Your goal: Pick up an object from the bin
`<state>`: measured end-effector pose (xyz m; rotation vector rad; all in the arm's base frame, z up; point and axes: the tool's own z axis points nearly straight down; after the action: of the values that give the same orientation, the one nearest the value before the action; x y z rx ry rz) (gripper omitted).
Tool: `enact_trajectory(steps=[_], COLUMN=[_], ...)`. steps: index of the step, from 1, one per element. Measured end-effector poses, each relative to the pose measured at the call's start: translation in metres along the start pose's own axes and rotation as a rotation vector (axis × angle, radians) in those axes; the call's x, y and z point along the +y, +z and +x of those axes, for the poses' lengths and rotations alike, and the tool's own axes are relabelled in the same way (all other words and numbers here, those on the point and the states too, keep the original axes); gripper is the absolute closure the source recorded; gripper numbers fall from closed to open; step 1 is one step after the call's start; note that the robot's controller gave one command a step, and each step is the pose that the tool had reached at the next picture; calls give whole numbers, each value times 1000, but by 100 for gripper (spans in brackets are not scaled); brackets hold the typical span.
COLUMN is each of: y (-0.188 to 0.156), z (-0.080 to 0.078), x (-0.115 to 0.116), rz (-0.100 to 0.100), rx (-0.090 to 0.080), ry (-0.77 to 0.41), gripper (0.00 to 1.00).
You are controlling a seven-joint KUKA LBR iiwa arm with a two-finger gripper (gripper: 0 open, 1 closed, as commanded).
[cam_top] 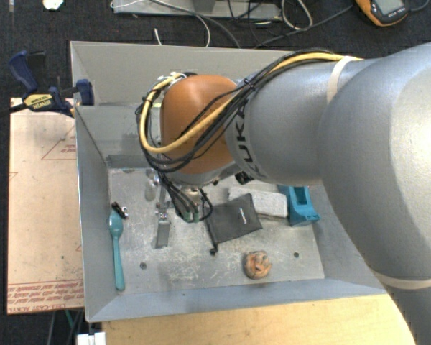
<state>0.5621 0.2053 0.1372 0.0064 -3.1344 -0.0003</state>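
My gripper [160, 234] hangs below the orange wrist cover, low over the bin floor left of the middle, with nothing seen in it. A teal plastic spoon [117, 254] lies lengthwise by the left wall, a short way left of the gripper. A small black piece [119, 210] rests just above the spoon's bowl. A flat dark grey square pad [233, 219] lies to the gripper's right, apart from it.
A pale grey block [267, 203] and a blue plastic piece [300, 205] lie at the right, partly under the arm. A brown round lump [257, 264] sits near the front wall. The arm covers the bin's back and right.
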Motion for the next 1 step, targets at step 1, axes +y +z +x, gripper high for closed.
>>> enact_trajectory(steps=[1], y=[-5], z=[-2], x=[-1], rz=[-2], rx=[-7], ry=[4], gripper=[0])
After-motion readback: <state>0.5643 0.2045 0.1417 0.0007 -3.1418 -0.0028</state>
